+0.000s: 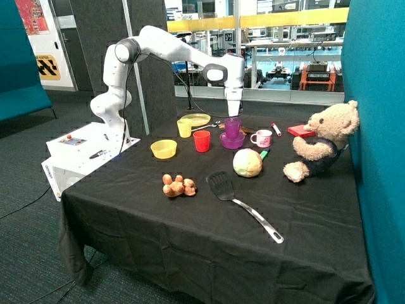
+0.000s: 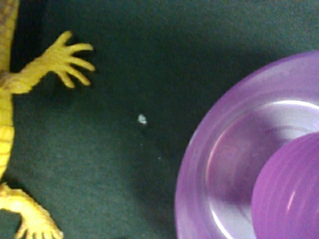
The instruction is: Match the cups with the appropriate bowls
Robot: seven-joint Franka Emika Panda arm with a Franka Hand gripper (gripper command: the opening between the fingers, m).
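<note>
My gripper holds the translucent purple cup (image 1: 232,128) just above the purple bowl (image 1: 232,142) near the middle back of the table. My gripper (image 1: 233,115) is right above the cup, at its rim. In the wrist view the purple cup (image 2: 289,196) hangs over the purple bowl (image 2: 219,164), seen from above. The yellow cup (image 1: 184,128) stands on the cloth next to the red cup (image 1: 201,140). The yellow bowl (image 1: 164,149) lies empty in front of them, apart from both cups.
A yellow-green plate (image 1: 195,120) lies behind the yellow cup. A white-and-pink mug (image 1: 261,138), a cabbage (image 1: 247,163), a teddy bear (image 1: 323,142), a black spatula (image 1: 243,204) and a potato-like cluster (image 1: 178,185) are around. A yellow toy lizard (image 2: 30,79) lies beside the purple bowl.
</note>
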